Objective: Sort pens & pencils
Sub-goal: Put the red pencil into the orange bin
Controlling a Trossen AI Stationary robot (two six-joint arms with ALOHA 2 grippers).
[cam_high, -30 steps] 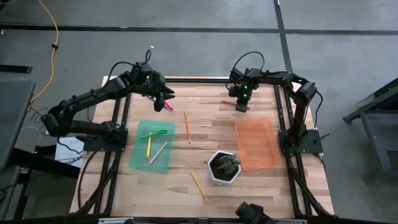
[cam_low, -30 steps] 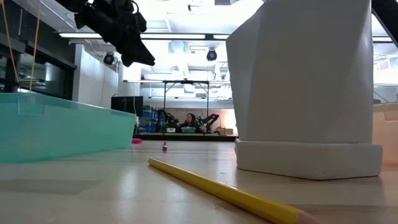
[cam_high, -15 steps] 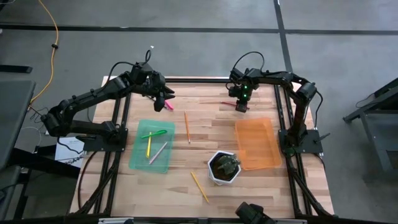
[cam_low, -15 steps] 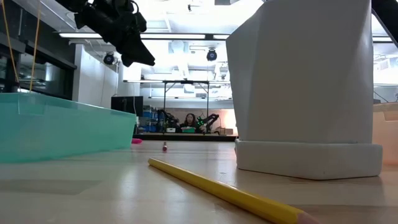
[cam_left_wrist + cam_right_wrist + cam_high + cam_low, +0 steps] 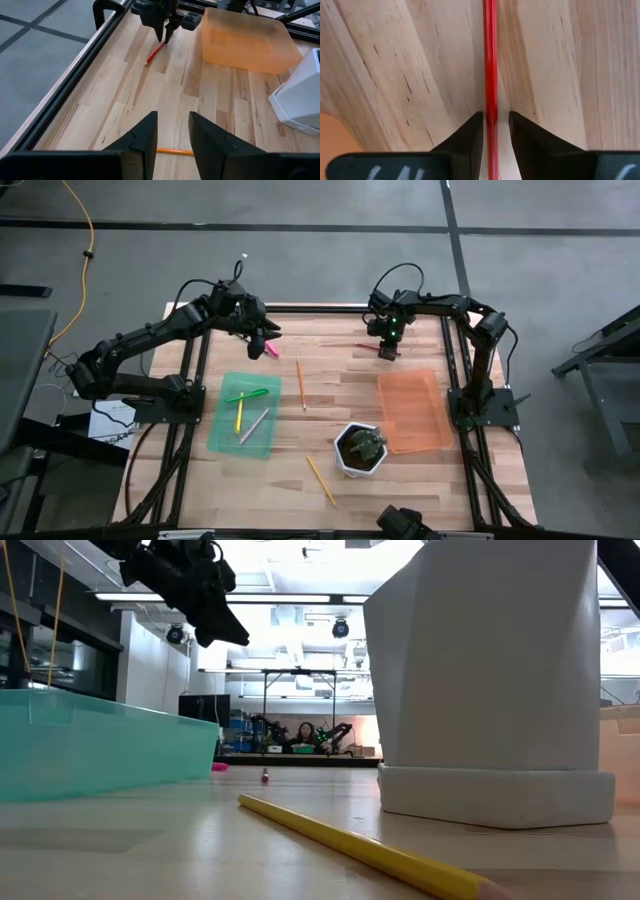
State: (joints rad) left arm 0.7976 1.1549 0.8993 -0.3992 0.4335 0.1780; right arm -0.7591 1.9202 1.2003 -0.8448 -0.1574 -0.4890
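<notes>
R gripper is down at the table's far side, jaws slightly apart astride the red pencil, which lies flat on the wood between the tips; can't tell if it's pinched. Orange tray just beside it is empty. L gripper hangs open, holding nothing, near the pink pen. Green tray has 2 pens and a pencil; 2 pencils are loose on the table. Roughly halfway.
</notes>
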